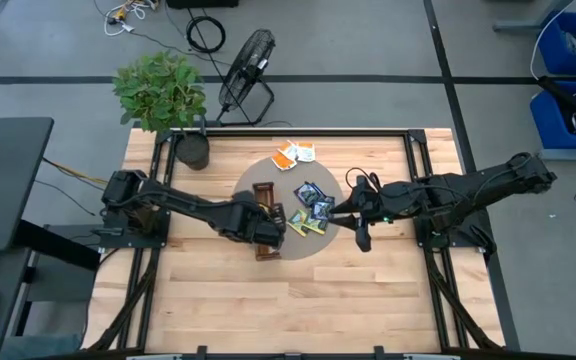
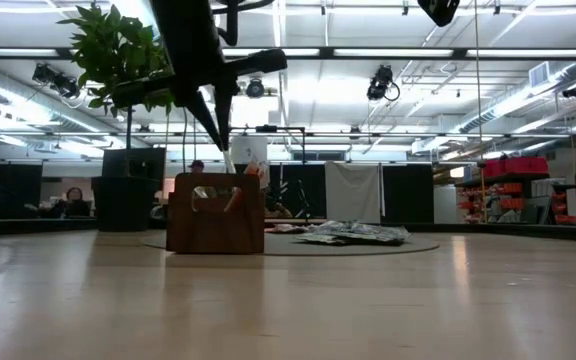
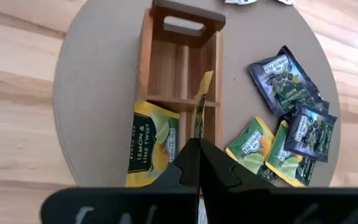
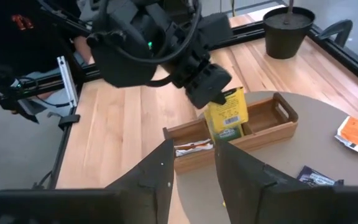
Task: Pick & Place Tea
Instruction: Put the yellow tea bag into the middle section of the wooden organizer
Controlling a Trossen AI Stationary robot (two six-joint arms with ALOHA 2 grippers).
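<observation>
While the left pincer (image 4: 213,93) pinches a yellow-green sachet (image 4: 227,115) upright over the wooden tray (image 4: 272,121) on the desk (image 1: 368,300), placing is in hand, next lowering and release, the right pincer (image 1: 360,240) waiting spread at three o'clock of the tray.

One long brown wooden tray (image 3: 180,65) on the round grey mat (image 3: 98,81), one yellow-green sachet (image 3: 151,146) in it and another held over it, two dark blue-black sachets (image 3: 284,78) beside it, two orange-and-white sachets (image 1: 296,154) beyond.
</observation>
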